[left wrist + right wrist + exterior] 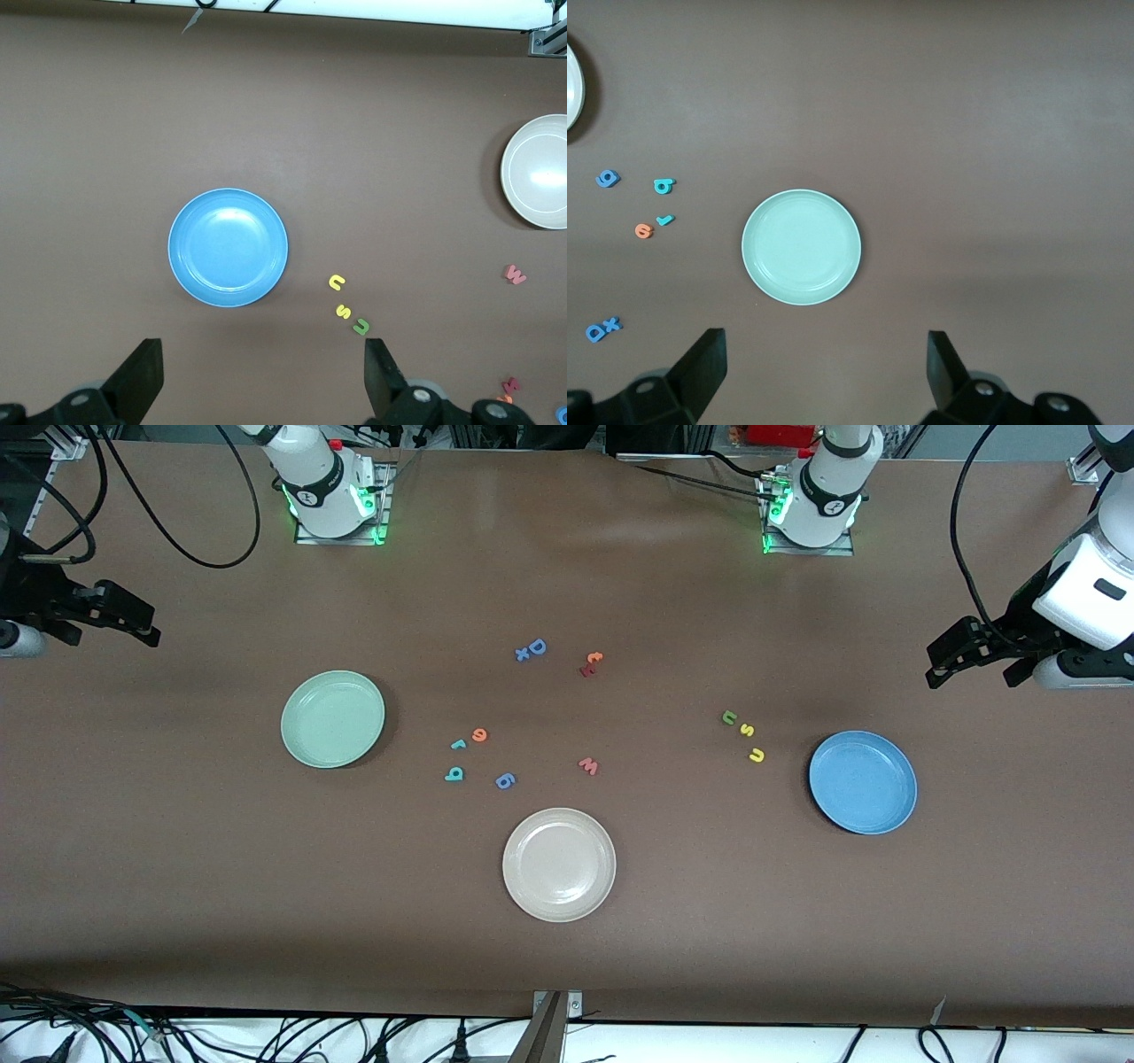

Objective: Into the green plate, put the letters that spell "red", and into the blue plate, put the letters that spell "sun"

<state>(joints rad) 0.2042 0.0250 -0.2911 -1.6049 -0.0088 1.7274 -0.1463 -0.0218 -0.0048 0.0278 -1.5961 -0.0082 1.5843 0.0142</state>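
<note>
While both arms wait, raised at the two ends of the table (177, 886): left gripper (948, 666) at the left arm's end, fingers spread wide, holding nothing, seen in its wrist view (261, 372) over bare table near the blue plate (228, 247). Right gripper (133, 622) at the right arm's end, likewise wide apart and holding nothing, over bare table near the green plate (801, 247).

Green plate (332, 718) toward the right arm's end; blue plate (862, 782) toward the left arm's end; both without letters. Beige-white plate (559, 864) between them, nearer the front camera.

Letters of "red" loose on the table between green plate and beige-white plate: orange "e" (479, 734), teal "r" (458, 744), teal "d" (454, 774), close together. Blue "g" (505, 780) just beside the "d".

Letters of "sun" in a short row near the blue plate, toward the table's middle: green "n" (729, 716), yellow-orange "s" (747, 730), yellow "u" (756, 755).

Pink-red "w" (588, 765) near the middle; blue "D" and "x" (531, 649) and orange "t" (593, 659) farther from the front camera.
</note>
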